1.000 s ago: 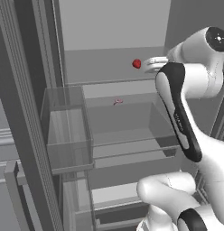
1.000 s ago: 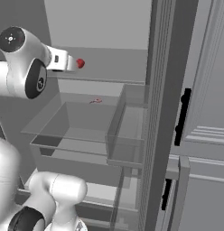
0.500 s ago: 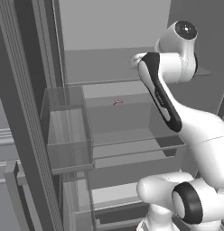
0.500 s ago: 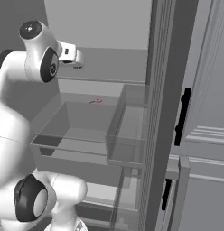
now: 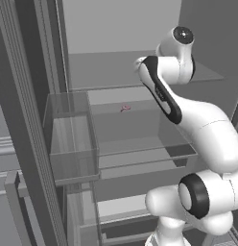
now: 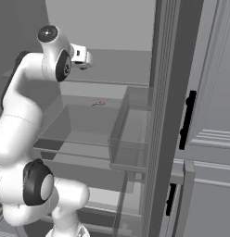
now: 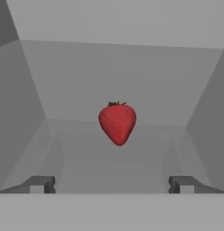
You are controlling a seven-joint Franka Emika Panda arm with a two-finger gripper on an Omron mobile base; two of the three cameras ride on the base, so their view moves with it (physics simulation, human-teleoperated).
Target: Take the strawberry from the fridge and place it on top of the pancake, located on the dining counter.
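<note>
Base views flank fridge (image 5: 140, 29); hand view inside.

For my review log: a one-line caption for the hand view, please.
Open gripper faces the small bright red strawberry, centred ahead between its dark fingertips inside the light grey fridge.

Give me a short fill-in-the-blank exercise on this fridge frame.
1. The berry ahead of the fingers is a ____.
2. The fingers stand ____, with nothing held between them.
3. The strawberry sits inside the ____.
4. The small item on the glass shelf below is pale ____.

Missing words: strawberry; open; fridge; pink
</note>
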